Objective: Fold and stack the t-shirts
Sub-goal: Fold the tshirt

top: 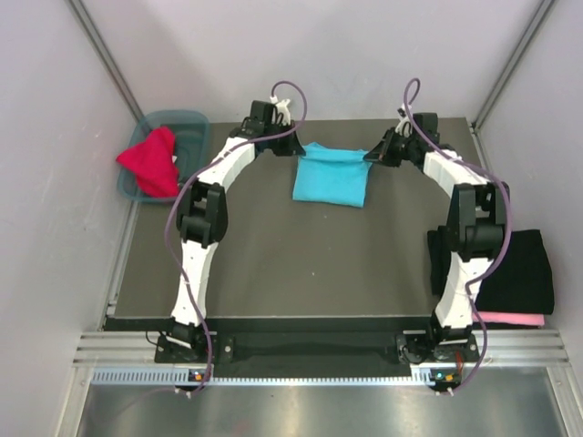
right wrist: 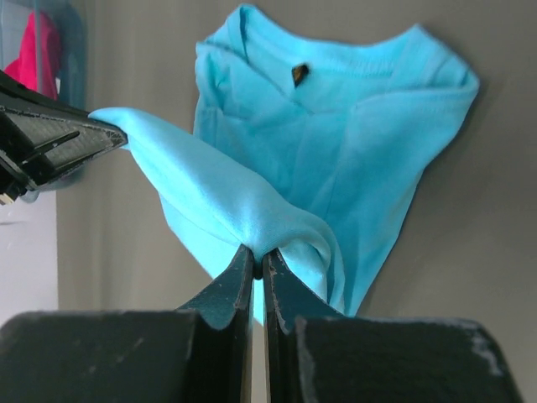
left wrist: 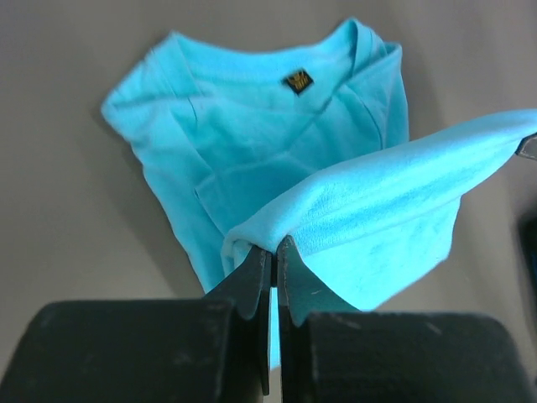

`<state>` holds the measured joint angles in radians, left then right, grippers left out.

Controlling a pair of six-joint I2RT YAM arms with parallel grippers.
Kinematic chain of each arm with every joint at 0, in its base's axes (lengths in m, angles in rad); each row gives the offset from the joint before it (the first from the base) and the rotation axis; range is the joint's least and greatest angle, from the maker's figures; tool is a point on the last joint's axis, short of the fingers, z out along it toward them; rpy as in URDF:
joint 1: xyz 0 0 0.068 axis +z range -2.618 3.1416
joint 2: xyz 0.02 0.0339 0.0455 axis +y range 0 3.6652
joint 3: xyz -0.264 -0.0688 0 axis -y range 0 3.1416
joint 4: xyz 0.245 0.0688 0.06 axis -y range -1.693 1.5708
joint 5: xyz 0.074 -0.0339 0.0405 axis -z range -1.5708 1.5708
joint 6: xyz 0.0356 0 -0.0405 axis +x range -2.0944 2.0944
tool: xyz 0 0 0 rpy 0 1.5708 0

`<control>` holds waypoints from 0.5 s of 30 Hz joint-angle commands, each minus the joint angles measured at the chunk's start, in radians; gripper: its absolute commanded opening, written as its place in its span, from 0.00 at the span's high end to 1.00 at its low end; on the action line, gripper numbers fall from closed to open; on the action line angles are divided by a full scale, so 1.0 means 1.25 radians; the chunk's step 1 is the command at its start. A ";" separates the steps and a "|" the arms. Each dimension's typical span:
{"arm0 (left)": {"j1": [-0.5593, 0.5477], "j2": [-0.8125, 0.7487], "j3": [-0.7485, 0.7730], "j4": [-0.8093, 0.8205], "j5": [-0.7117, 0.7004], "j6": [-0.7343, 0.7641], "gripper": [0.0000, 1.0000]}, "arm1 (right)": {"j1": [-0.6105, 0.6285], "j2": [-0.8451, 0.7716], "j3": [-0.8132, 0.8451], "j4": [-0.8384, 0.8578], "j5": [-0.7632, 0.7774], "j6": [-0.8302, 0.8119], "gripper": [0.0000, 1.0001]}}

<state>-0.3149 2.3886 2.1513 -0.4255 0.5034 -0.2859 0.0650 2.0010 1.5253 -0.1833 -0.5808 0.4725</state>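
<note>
A light blue t-shirt (top: 332, 176) hangs stretched between my two grippers at the far middle of the dark table, its lower part resting on the mat. My left gripper (top: 297, 148) is shut on its left far corner; the left wrist view shows the pinched hem at the gripper (left wrist: 273, 248) and the shirt's collar with a label (left wrist: 298, 81) below. My right gripper (top: 370, 157) is shut on the right far corner, pinching the cloth (right wrist: 289, 180) in the right wrist view (right wrist: 258, 254). A red shirt (top: 152, 161) lies in a teal bin (top: 193, 125) at the far left.
A folded black garment (top: 516, 269) lies on a pink one (top: 510, 319) at the right edge of the table. Grey walls close in on both sides. The dark mat (top: 301, 264) lies in front of the blue shirt.
</note>
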 commanded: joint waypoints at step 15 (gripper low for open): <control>0.007 0.104 0.166 0.185 -0.287 0.081 0.21 | -0.009 0.099 0.182 0.074 0.181 -0.100 0.56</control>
<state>-0.3096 2.5233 2.2799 -0.2871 0.3161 -0.2211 0.0612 2.1429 1.6524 -0.1490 -0.4423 0.4141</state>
